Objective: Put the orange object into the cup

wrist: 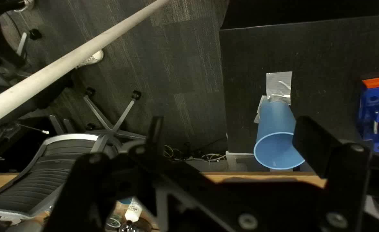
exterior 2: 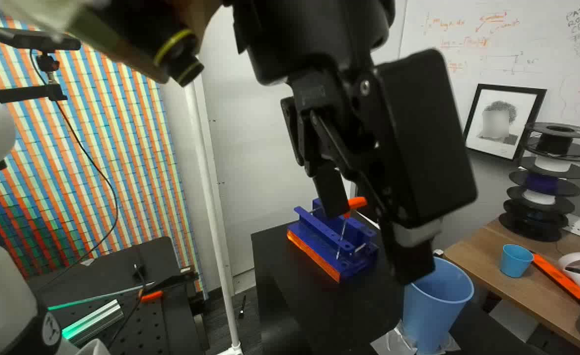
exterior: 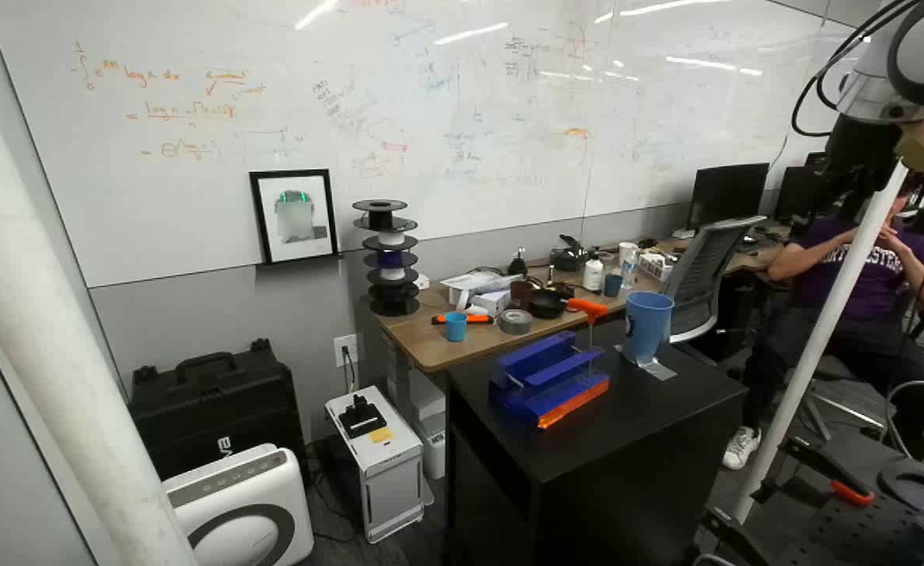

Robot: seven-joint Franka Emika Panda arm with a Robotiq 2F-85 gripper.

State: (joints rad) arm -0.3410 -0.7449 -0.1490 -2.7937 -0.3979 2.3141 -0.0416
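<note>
Black cabinet (exterior: 627,440), hand (exterior 2: 375,242) spread apart, orange handle (exterior 2: 357,202) and blue cup (exterior 2: 433,310) partly hidden behind it

One tall blue cup (exterior: 648,324); one small light-blue cup (exterior: 456,327), in both exterior views. One orange T-handled tool (exterior: 588,307), one blue rack (exterior: 560,369). One gripper (wrist: 233,140), two fingers (wrist: 315,146) in wrist view. One black cabinet (exterior: 643,424). In an exterior view: one person (exterior: 894,295), two white poles (exterior: 38,236), one black hard case (exterior: 210,417), one air purifier (exterior: 242,519), one tape roll (exterior: 515,328), one pump bottle (exterior: 593,275), at least two monitors (exterior: 729,195). One framed picture (exterior: 295,216); one spool stack (exterior: 390,259), bottom spools (exterior: 394,303) too merged to count.
</note>
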